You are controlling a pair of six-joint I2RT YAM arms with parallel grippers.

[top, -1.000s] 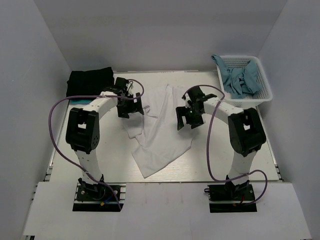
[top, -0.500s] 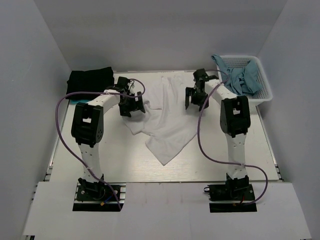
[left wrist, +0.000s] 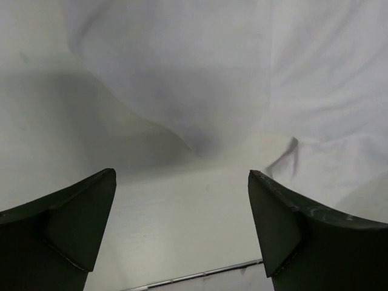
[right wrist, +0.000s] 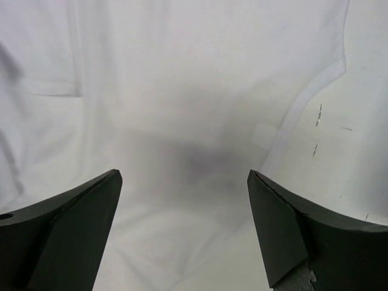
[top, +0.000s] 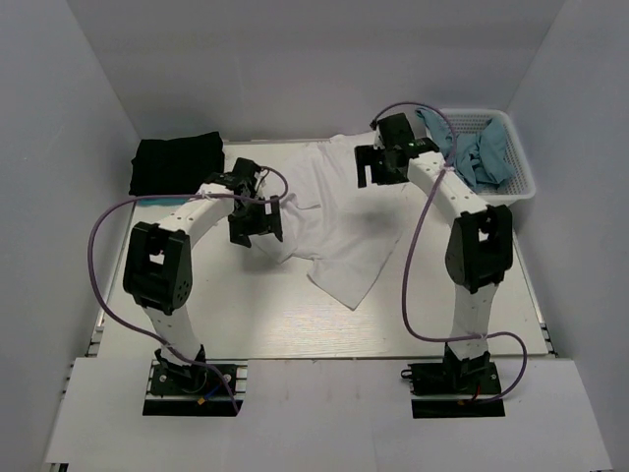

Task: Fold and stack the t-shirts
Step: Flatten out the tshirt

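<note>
The white t-shirt [top: 339, 236] lies unfolded and rumpled across the middle of the worktop [top: 197, 315]. It reaches from the far edge down to a loose corner pointing toward the arms. The black t-shirt [top: 177, 162] sits as a folded bundle in the far left corner, well apart from the white one.

The left gripper [top: 257, 228] hangs over the left edge of the white shirt with its jaws spread wide and nothing between them. In the left wrist view, this gripper [left wrist: 182, 176] frames bare worktop, and a soft fold of the white t-shirt [left wrist: 200, 79] lies just beyond the fingertips [left wrist: 79, 212].

The right gripper [top: 378, 172] is stretched toward the far side, above the upper part of the white shirt, and its jaws are also wide and empty. In the right wrist view, that gripper [right wrist: 182, 176] looks straight down on smooth white fabric [right wrist: 182, 73]. A hemmed edge of the shirt curves down the right, with bare worktop [right wrist: 364, 151] past it.

A white basket [top: 491, 197] stands at the far right corner with a blue-grey cloth [top: 477, 157] heaped in it and draped over its rim.
</note>
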